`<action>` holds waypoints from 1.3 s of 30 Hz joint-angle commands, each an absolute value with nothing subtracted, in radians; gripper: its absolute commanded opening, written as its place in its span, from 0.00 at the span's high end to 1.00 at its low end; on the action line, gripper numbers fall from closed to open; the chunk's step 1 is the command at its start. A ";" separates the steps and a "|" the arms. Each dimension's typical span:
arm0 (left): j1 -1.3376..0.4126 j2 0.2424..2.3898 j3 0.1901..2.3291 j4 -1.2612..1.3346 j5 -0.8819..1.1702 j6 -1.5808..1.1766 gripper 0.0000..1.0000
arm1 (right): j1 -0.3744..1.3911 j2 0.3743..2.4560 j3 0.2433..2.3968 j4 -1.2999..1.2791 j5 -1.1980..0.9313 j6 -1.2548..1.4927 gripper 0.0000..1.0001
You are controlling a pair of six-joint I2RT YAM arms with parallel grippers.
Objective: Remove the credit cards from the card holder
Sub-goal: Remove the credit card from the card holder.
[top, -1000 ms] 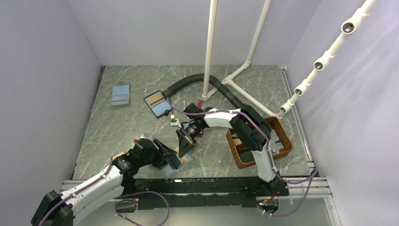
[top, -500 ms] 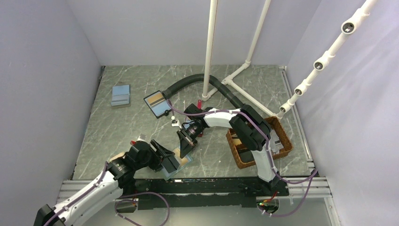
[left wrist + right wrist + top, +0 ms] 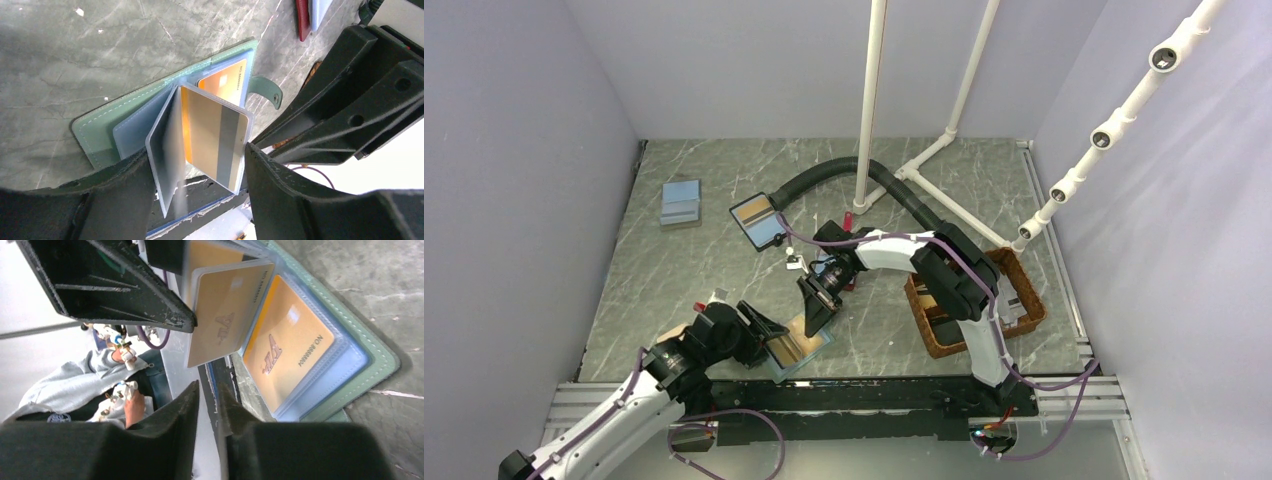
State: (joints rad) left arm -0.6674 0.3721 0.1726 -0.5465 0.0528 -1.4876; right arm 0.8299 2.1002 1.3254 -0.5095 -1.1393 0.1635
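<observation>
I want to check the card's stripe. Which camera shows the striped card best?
The left wrist view: the striped card stands close up, its dark stripe facing the camera. The right wrist view shows only its printed tan face; the top view shows it small.

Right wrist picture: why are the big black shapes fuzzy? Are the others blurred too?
Right wrist view: right gripper's fingers sit close to the lens, out of focus; orange card sharp, print legible. Left wrist view: left gripper's fingers much sharper, striped card crisp, corner blown white. Top view: sharp, evenly lit.
</observation>
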 commanded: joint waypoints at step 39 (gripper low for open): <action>-0.669 0.409 0.243 -0.516 0.013 -1.485 0.25 | 0.849 2.067 1.389 -0.620 -0.813 0.064 0.86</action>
State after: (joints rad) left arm -0.6674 0.3996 0.2077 -0.5003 0.0322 -1.4830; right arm 0.8543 2.1349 1.4006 -0.6346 -0.8925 0.1020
